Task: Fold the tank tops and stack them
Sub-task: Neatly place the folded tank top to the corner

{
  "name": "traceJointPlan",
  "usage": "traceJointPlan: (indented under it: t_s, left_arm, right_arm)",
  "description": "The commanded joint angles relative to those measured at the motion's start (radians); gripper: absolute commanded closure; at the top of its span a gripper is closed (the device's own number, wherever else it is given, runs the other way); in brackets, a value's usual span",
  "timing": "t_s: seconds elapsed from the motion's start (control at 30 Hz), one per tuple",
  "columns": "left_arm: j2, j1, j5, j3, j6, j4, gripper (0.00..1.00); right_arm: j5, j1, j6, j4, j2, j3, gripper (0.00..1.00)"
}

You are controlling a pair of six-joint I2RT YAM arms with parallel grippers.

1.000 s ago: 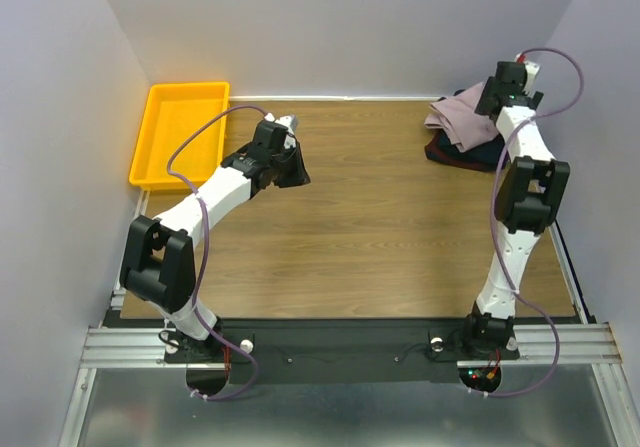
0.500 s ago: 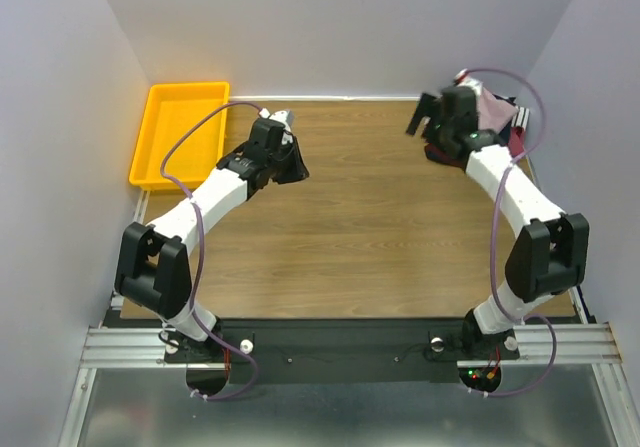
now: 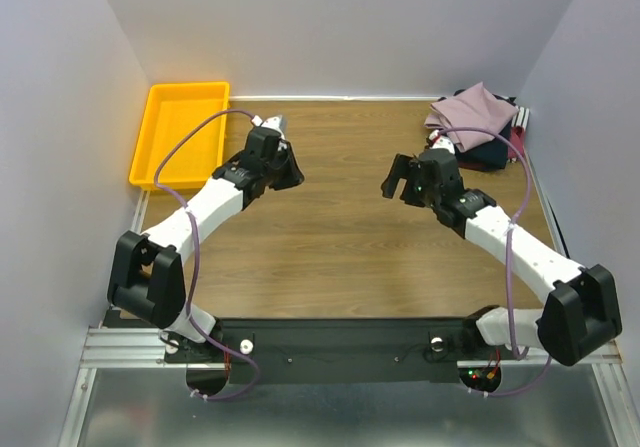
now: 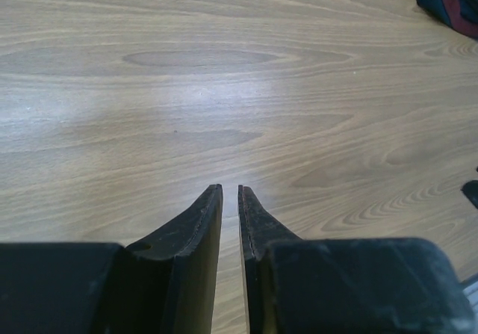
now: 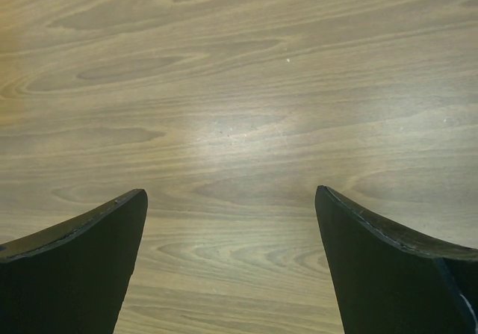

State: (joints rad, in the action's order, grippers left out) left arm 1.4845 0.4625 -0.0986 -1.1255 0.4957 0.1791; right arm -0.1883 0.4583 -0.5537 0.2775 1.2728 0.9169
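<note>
Behind my spread right jaws the pink tank top [image 3: 472, 107] lay rumpled, so I judged squaring it needed my nearly closed left jaws opened.

Tank top pile [image 3: 478, 127] blocks far right corner of table [image 3: 340, 247]. Bare wood left of pile and nearer than pile: open passage. Right gripper [image 3: 398, 182], jaws wide, hangs just left of pile. Left gripper [image 3: 292, 173], jaws all but together, farther left. Yellow tray [image 3: 178, 132] farthest left of pile, on table's far left corner.
</note>
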Motion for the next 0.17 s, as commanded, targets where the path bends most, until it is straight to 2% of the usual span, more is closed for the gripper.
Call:
traceJointPlan:
  t_s: [0.0,0.13]
  left_arm:
    - [-0.044,-0.004,0.02,0.013,0.006,-0.047,0.73]
    - [-0.05,-0.004,0.026,0.009,-0.002,-0.04,0.73]
  right_arm:
    - [-0.034,-0.003,0.011,-0.064,-0.021,0.013,0.0]
    - [-0.054,-0.001,0.001,-0.066,-0.009,0.026,0.0]
